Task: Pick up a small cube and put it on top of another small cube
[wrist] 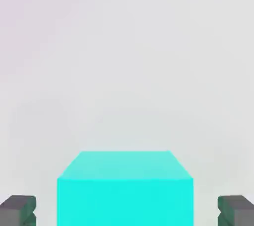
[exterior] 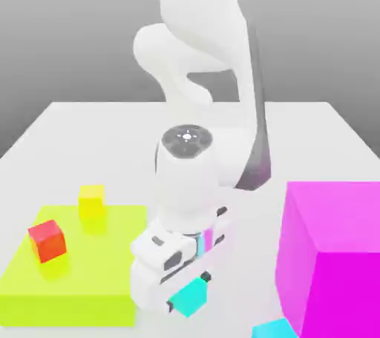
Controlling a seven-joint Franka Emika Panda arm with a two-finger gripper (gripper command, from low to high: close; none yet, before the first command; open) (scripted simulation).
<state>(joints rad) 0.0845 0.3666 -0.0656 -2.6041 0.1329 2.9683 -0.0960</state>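
Cyan cube (wrist: pixel 125 190) sits between the released gripper's (wrist: pixel 127 211) fingers, beside a magenta block (exterior: pixel 330 255).

The magenta block (exterior: pixel 334 255) and second cyan cube (exterior: pixel 271 328) run off-frame.

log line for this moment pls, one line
phase: pre-grasp | gripper: open, fingers either side of cyan cube, apart | cube: on table | stacked: no

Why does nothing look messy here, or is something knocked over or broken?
Nothing stands out. The red cube and yellow cube sit flat on the lime-green slab, apart from each other. The cyan cube sits squarely between the open gripper fingers, with a gap on each side.
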